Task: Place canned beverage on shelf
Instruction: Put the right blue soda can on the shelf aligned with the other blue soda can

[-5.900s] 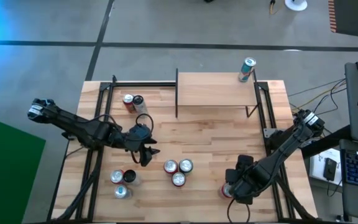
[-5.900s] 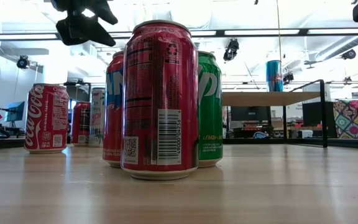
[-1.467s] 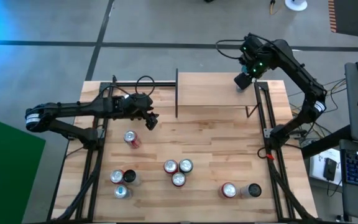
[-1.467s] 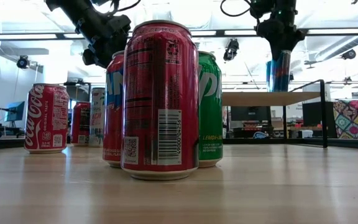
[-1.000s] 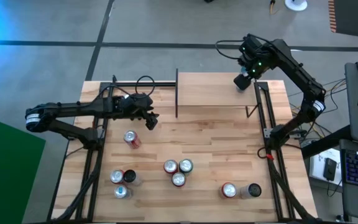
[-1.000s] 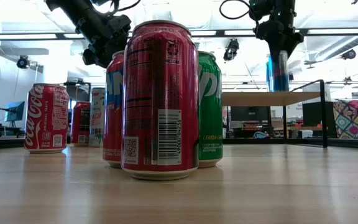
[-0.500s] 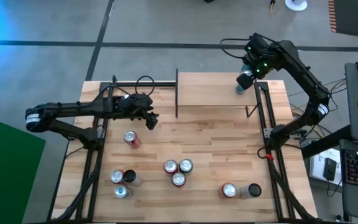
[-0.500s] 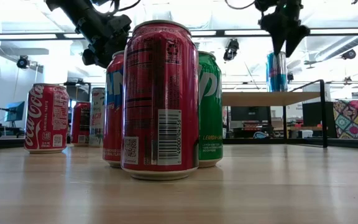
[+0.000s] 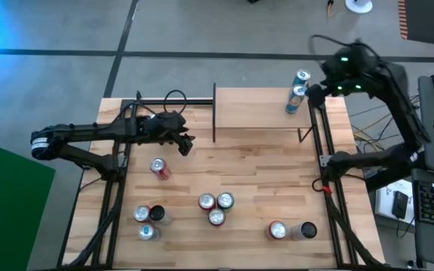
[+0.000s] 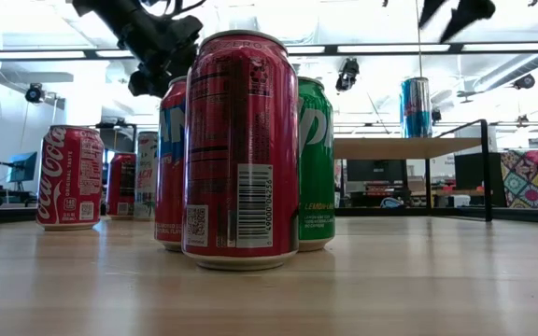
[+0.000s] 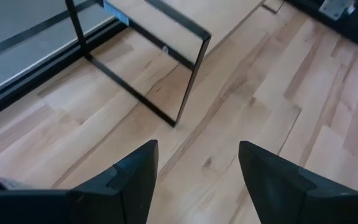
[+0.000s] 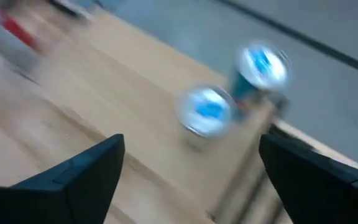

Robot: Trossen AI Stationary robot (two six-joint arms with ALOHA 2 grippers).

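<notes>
Two teal cans stand upright on their bases at the far right end of the shelf [image 9: 255,109]. The nearer canned beverage [image 9: 295,98] [image 12: 210,112] has the other can [image 9: 301,78] [image 12: 263,65] just behind it. In the low view only one teal can [image 10: 416,107] shows on the shelf [image 10: 400,147]. My right gripper [image 9: 311,96] [image 12: 191,180] hangs open above and to the right of the cans, touching nothing. My left gripper [image 9: 187,145] [image 11: 197,168] hovers open over the table left of the shelf, nothing between its fingers.
A red can [image 9: 157,167] stands on the table below my left gripper. Three cans [image 9: 215,208] stand grouped at the near middle, others at the near left [image 9: 148,220] and near right [image 9: 291,229]. The shelf's black uprights [image 11: 188,81] stand before my left gripper.
My right gripper has opened and let go of the nearer teal can, then risen and drawn back toward the table's right edge. The can stays upright on the shelf where it was set.
</notes>
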